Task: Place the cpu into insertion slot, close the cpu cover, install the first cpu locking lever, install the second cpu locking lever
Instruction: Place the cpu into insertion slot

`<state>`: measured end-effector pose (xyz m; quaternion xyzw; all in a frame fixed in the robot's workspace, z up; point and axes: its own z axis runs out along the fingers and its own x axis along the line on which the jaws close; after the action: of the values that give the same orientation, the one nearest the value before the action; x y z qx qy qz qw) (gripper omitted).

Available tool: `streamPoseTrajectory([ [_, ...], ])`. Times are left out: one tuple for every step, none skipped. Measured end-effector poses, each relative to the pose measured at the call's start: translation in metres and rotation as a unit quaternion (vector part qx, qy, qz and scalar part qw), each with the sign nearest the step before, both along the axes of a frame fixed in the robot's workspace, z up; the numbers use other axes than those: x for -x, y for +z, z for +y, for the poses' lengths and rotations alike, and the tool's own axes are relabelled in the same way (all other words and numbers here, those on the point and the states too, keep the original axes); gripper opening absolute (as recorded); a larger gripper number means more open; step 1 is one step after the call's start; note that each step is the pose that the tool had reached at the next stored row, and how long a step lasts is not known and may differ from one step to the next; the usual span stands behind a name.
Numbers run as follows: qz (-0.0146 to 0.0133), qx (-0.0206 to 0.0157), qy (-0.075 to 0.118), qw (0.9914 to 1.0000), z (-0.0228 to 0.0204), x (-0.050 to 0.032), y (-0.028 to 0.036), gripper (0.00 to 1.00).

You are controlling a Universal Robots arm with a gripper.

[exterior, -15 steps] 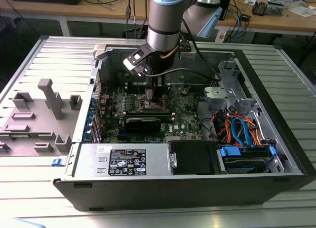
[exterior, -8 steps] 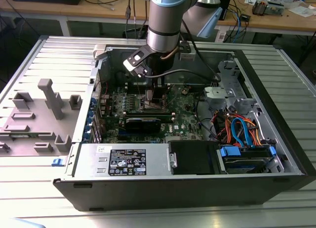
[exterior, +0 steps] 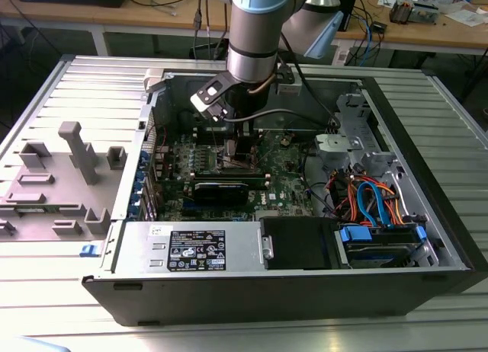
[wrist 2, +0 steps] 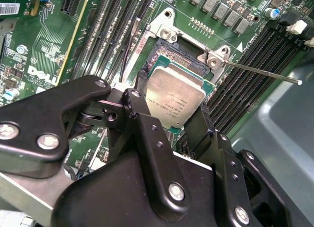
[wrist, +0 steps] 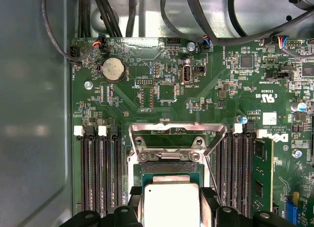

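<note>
**CPU HELD OVER SOCKET IN OPEN PC CASE**

The cpu [wrist 2: 176, 97] was gripped by two opposite edges between the gripper's [wrist 2: 171, 109] jaws, which were opened only to chip width; it was held over the insertion slot [wrist 2: 172, 51] on the green mobo [wrist: 127, 104], betw. the long black memory slots [wrist: 91, 178]; whether it was seated couldn't be told; the cpu cover [wrist: 176, 147] was seen raised just beyond the slot; a thin lever rod [wrist 2: 260, 72] was seen sticking out sideways; in the exterior view the arm [exterior: 255, 32] was pictured inside the open case [exterior: 267, 299].
</note>
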<state>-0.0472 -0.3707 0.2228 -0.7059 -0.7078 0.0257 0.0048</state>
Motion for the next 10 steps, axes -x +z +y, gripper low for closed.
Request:
streamPoseTrajectory([
  [0.0000, 0.0000, 0.000, 1.00000, 0.0000, 0.0000, -0.0001, 0.55],
  [0.0000, 0.0000, 0.000, 1.00000, 0.0000, 0.0000, -0.0003, 0.55],
  [0.0000, 0.0000, 0.000, 1.00000, 0.0000, 0.0000, -0.0005, 0.55],
  [0.0000, 0.0000, 0.000, 1.00000, 0.0000, 0.0000, -0.0006, 0.55],
  [0.0000, 0.0001, 0.000, 1.00000, 0.0000, 0.0000, -0.0007, 0.55],
  [0.0000, 0.0000, 0.000, 1.00000, 0.0000, 0.0000, -0.0008, 0.55],
  [-0.0001, -0.0001, 0.000, 1.00000, 0.0000, 0.0000, -0.0013, 0.55],
  [0.0000, 0.0002, 0.000, 1.00000, 0.0000, 0.0000, -0.0019, 0.55],
  [0.0000, 0.0003, 0.000, 1.00000, 0.0000, 0.0000, -0.0022, 0.55],
  [-0.0001, 0.0006, 0.000, 1.00000, 0.0000, 0.0000, -0.0030, 0.55],
])
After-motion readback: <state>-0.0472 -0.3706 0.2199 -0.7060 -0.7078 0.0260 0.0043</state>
